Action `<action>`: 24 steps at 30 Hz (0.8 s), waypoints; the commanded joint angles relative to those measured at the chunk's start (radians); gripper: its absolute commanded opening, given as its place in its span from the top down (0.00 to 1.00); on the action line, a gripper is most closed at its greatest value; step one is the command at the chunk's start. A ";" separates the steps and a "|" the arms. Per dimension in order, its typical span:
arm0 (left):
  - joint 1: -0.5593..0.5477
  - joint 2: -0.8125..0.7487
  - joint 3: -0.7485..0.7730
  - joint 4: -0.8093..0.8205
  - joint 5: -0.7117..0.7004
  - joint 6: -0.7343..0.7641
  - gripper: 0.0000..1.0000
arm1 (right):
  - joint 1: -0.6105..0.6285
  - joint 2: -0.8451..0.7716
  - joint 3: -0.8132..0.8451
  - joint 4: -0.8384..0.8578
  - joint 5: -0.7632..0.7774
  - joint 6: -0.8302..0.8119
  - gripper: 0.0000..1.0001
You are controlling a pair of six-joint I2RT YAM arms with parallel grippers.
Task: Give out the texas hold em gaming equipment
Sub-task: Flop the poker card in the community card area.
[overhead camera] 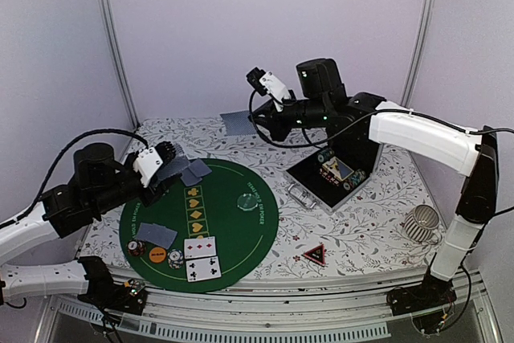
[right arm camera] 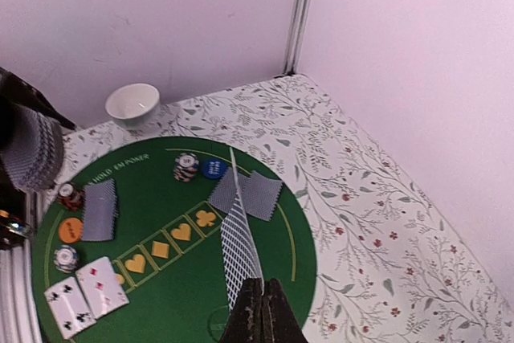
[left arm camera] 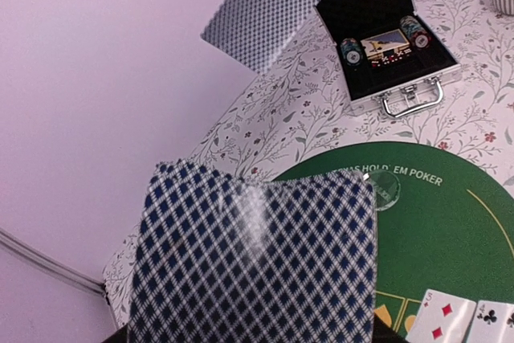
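Top view: the left gripper (overhead camera: 165,162) carries the deck of cards over the left rim of the green mat (overhead camera: 241,234). The right gripper (overhead camera: 254,121), clamped on the right card (overhead camera: 237,123), hangs beyond the mat's far edge. Deal one card at a time, bringing each down flat and low over the mat before release. The open case (overhead camera: 333,173) stands just off the mat's far right, so route the right arm in on the side away from it. Left wrist view: the deck fills the foreground, slightly bowed. The jaws are hidden behind it, so their spread cannot be told, though the deck appears held. Bare felt lies around the clear disc (left arm camera: 385,187). Right wrist view: the jaws stand fully closed on the right card's lower edge, with the card seen edge-on against the mat. Set it beside the face-down pair (right arm camera: 245,194), not across it.
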 commanded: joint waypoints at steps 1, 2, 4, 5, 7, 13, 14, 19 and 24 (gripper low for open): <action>0.004 -0.012 -0.003 0.062 -0.056 -0.023 0.46 | 0.014 0.060 -0.128 0.232 0.064 -0.312 0.99; 0.007 -0.012 -0.004 0.065 -0.061 -0.024 0.46 | 0.026 0.078 -0.149 0.276 0.045 -0.381 0.99; 0.010 -0.014 -0.006 0.071 -0.067 -0.025 0.46 | 0.049 0.121 -0.186 0.392 0.015 -0.490 0.99; 0.011 -0.015 -0.007 0.074 -0.068 -0.025 0.46 | 0.059 0.147 -0.195 0.441 0.000 -0.536 0.99; 0.012 -0.017 -0.009 0.076 -0.065 -0.026 0.46 | 0.077 0.213 -0.174 0.508 -0.041 -0.655 0.99; 0.014 -0.021 -0.014 0.075 -0.062 -0.027 0.46 | 0.129 0.428 -0.029 0.528 -0.206 -0.868 0.99; 0.014 -0.024 -0.014 0.076 -0.062 -0.027 0.46 | 0.141 0.451 -0.027 0.528 -0.224 -0.923 0.99; 0.014 -0.029 -0.019 0.078 -0.058 -0.025 0.46 | 0.176 0.520 -0.050 0.518 -0.288 -1.141 0.99; 0.015 -0.025 -0.017 0.079 -0.051 -0.025 0.46 | 0.177 0.565 -0.043 0.437 -0.307 -1.226 0.99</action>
